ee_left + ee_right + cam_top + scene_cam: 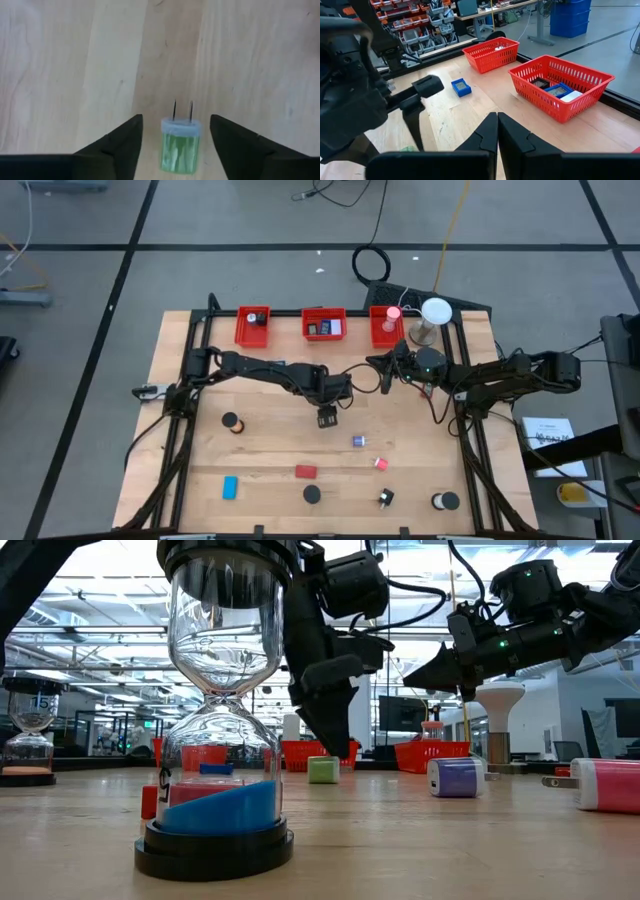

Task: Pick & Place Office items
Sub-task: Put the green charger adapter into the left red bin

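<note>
A small green plug adapter [180, 146] lies on the wooden table with its two prongs pointing away from my left wrist. My left gripper [176, 119] is open, pointing down, with one finger on either side of the adapter and a gap to each. In the low view the adapter [322, 769] rests on the table under the gripper [332, 740]. In the high view my left gripper [327, 417] hides it. My right gripper [384, 366] is shut and empty, held above the table near the far right bin; it also shows in its own wrist view [497, 119].
Three red bins [253, 327] [324, 326] [385, 326] stand along the far edge, beside a white lamp [435, 312]. Loose items: purple adapter [358, 441], pink adapter [381, 464], red block [306, 472], blue block [230, 487], black discs [232, 422] [312, 494], hourglass [215, 740].
</note>
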Controlling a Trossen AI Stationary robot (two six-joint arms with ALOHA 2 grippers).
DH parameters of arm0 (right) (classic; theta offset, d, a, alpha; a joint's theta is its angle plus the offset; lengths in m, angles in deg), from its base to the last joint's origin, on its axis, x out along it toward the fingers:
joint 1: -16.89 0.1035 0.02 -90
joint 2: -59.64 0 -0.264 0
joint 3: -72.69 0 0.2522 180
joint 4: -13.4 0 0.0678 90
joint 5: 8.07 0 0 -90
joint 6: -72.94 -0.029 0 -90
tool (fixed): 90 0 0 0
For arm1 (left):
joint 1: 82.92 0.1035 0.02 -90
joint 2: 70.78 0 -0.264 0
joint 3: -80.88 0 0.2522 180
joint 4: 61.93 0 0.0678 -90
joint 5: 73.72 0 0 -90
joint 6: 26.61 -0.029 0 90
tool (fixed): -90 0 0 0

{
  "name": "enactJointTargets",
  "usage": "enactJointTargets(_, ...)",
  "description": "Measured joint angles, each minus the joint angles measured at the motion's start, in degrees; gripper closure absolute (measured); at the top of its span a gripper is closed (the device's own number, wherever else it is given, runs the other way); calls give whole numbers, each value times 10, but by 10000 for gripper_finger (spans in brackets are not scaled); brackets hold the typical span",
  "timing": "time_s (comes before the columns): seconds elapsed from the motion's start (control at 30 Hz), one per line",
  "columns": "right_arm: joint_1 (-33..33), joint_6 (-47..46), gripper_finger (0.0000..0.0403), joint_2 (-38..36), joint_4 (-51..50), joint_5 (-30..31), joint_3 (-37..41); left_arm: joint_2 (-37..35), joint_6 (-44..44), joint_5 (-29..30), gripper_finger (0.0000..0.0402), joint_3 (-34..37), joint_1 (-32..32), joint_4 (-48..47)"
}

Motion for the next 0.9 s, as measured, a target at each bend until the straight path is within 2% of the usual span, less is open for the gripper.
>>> enactJointTargets(0.17, 0, 0, 398, 0, 0, 0, 0, 5, 9, -13, 197, 0, 0, 0)
enactJointTargets(0.4, 0, 0, 399, 0, 1, 0, 0, 5, 11, -21, 167, 0, 1, 1)
enactJointTargets(0.53, 0, 0, 398, 0, 0, 0, 0, 6, 7, -20, 166, 0, 1, -4)
enactJointTargets(0.73, 0, 0, 398, 0, 0, 0, 0, 20, -3, -15, 201, 0, 1, -4)
enactJointTargets(0.9, 0, 0, 398, 0, 3, 0, 0, 22, -7, -8, 251, 0, 1, 3)
